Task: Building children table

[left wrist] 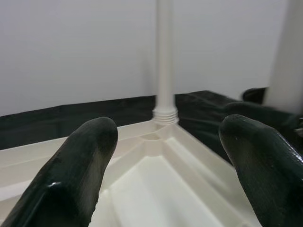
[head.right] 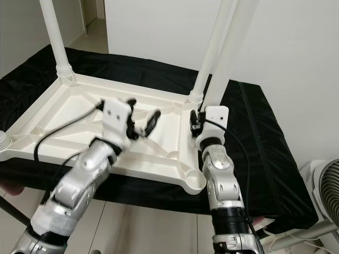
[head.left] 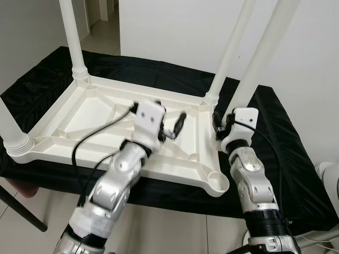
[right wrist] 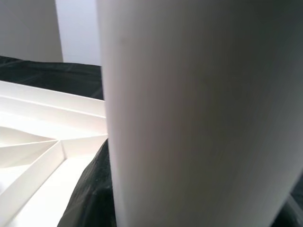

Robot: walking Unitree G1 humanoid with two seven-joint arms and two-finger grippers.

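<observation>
Tabletop: white moulded-plastic children's table top (head.left: 90,114), upside down with its ribbed underside up, on a black cloth-covered surface (head.left: 286,143). It's directly under your left pincer and just left of your right one.
Screwed legs: you've got white plastic tube legs standing upright in three corners: far-left leg (head.left: 71,37), far-right leg (head.left: 230,50), near-left leg (head.left: 8,124). Far-right leg sits ahead of both pincers, threaded collar seated in its socket.
Open socket: near-right corner socket (head.left: 218,182) has no leg in it; it's below and just inboard of your right wrist.
Left pincer (head.left: 172,128): over the middle-right of the underside, aimed toward the far-right corner. Fingers (left wrist: 80,165) apart, nothing between them. Its wrist view looks straight at the far-right leg's collar.
Right pincer (head.left: 218,123): at the right edge of the tabletop, just beside the far-right corner. A loose white plastic tube leg (head.left: 265,50) rises steeply from it, tilted right. Its wrist view shows that tube pressed right up against the camera. The fingers are closed on it.
Cable: black cable (head.left: 98,135) runs off your left wrist across the underside.
Background: white wall (head.left: 175,32), pale tiled floor (head.left: 175,227).
</observation>
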